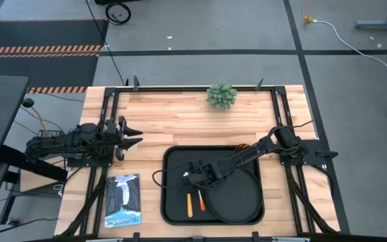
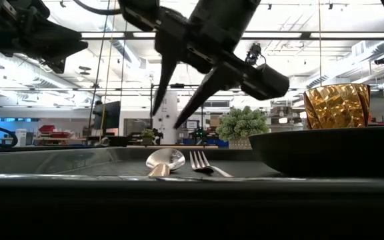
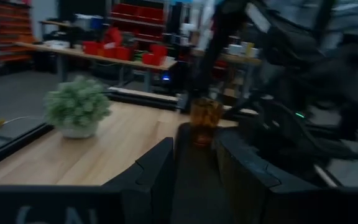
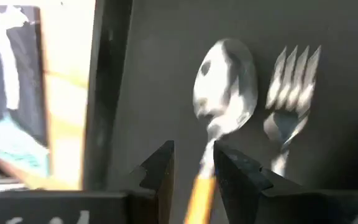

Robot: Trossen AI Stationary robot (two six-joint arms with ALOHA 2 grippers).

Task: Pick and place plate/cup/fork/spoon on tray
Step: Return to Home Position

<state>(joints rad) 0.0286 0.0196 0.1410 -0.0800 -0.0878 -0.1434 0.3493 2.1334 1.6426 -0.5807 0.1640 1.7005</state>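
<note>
The black tray [image 1: 175,161] lies at the table's near middle. The black plate [image 1: 237,198] rests on the tray's right half. The spoon [image 1: 189,202] and the fork [image 1: 201,199] lie side by side on the tray's left half, bowl and tines toward the far edge; both show in the right wrist view, spoon [image 4: 225,81] and fork [image 4: 291,87]. The amber cup [image 2: 337,105] shows above the plate's rim in the low view. My right gripper [image 2: 179,100] is open, above the spoon. My left gripper [image 1: 132,134] is open and empty at the table's left.
A small green potted plant [image 1: 221,95] stands at the far edge. A printed booklet [image 1: 123,200] lies on the wood left of the tray. Bare wood lies between the plant and the tray.
</note>
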